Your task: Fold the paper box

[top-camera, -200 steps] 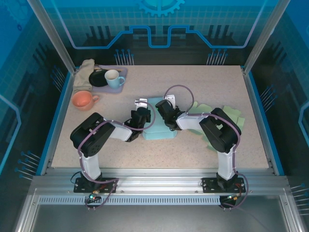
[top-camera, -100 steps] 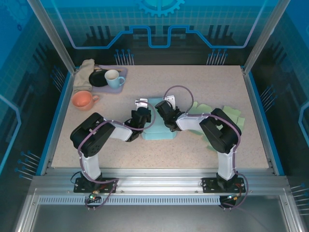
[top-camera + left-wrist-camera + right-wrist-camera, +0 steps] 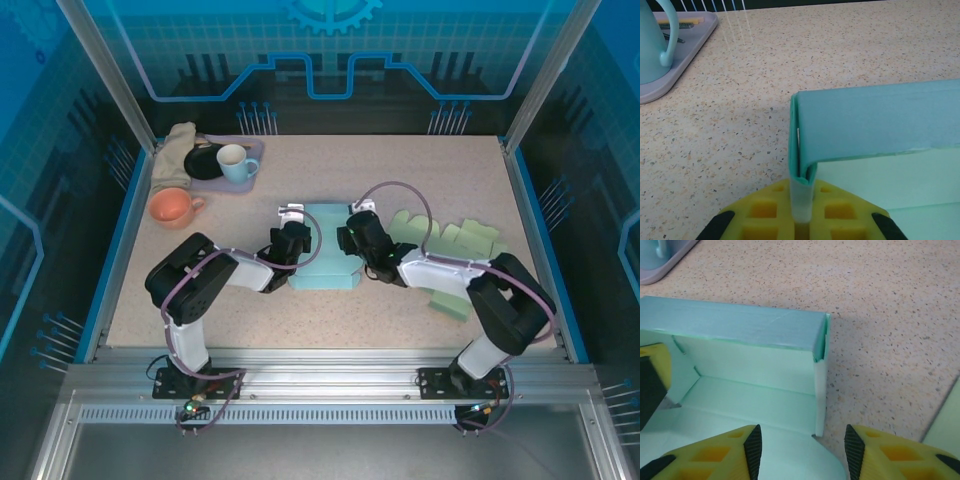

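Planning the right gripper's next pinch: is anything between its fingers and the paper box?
Nothing visible does. The right gripper is open, with a wall of the paper box straight ahead in its gap; bare table lies beside it.

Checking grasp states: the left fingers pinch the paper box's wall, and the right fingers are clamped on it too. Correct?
No: the left fingers pinch the paper box wall, but the right wrist view shows the right fingers standing open.

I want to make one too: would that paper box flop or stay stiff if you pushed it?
Probably bendy: the box has thin folded walls. Likely light and low, so a push should slide it along the table, not tip it.
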`<state>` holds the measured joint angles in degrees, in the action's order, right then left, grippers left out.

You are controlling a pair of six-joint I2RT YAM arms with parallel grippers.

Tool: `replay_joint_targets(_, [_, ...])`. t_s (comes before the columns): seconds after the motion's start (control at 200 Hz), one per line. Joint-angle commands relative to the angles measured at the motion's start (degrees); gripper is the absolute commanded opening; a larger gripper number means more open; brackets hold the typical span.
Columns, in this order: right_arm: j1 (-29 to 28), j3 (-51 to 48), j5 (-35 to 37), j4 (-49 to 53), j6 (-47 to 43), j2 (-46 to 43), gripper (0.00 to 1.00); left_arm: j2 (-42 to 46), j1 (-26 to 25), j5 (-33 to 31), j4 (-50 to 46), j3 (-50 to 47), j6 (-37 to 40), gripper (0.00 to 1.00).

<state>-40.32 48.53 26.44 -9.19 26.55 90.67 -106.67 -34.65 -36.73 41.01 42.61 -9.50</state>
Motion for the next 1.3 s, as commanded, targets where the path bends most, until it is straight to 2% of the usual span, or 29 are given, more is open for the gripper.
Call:
replay_joint_targets(0.0, [1.66,0.99,-1.7,4.92,1.71,-3.02,0.51,-0.08,0.51,-0.99,-2.75,-1.02,0.7,0.03])
replay_joint_targets(0.13, [4.44,4.24,-4.47,8.27,1.36,-3.66,0.52,-0.13,-0.03,-0.4,-0.19,-2.15,2.21,0.03])
replay_joint_targets(0.255, [8.03,6.84,-10.63,9.36,1.95,-3.02,0.52,-0.53,-0.48,-0.6,0.57,-2.23,2.99,0.03])
replay_joint_targets(0.54, [11.31,14.57,-19.22,11.76,2.44,4.21,0.5,-0.82,-1.08,-1.07,1.43,-2.25,4.21,0.03])
replay_joint_targets(0.795, [11.31,16.2,-20.72,10.55,3.38,9.08,0.45,-1.07,-1.43,-1.42,1.65,-2.18,4.49,0.03])
replay_joint_targets(1.04, [11.4,13.04,-21.49,7.16,4.7,10.92,0.31,-1.39,-2.45,-2.85,1.8,-1.84,5.47,0.03])
replay_joint_targets(1.295, [11.4,8.62,-21.33,3.04,5.97,10.8,0.3,-1.44,-2.96,-5.18,-3.65,1.32,4.28,0.08])
